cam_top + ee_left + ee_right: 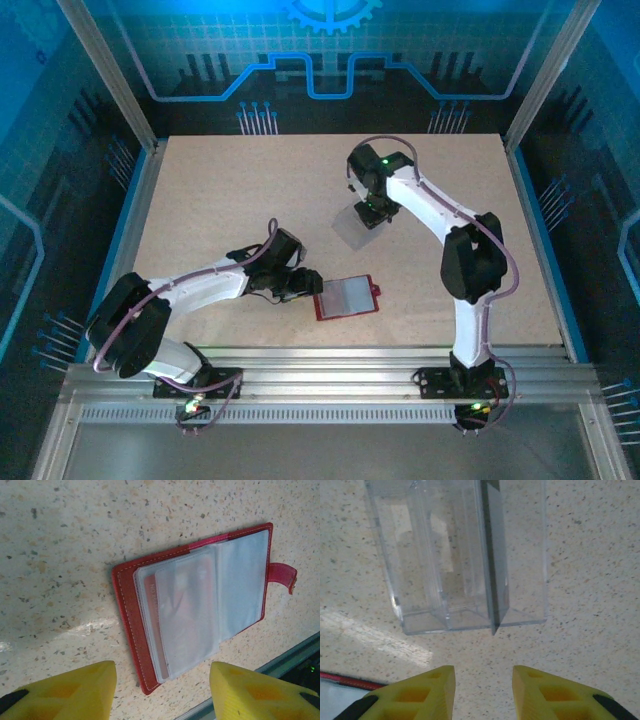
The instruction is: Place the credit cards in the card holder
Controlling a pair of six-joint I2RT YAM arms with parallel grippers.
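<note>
Yellow pads are standing apart on the left gripper (162, 682), with nothing between them, and it is hovering just beside the small red folding card holder (129, 605). The holder is lying open on the table, clear sleeves upward. A brownish credit card (150, 595) is showing through one sleeve. Further right, the clear plastic box (455, 555) is sitting near the holder; whether it is holding any card cannot be told. The right gripper (484, 680) is hanging just before the box, jaws apart and empty.

Fetching a card looks like the step in hand. It would go best pinched by a short edge and slid in flat while the left pads are pinning the red cover, or the holder may skid. The pale speckled tabletop (220, 200) is looking smooth, and blue circuit-patterned walls (200, 60) are enclosing it.
</note>
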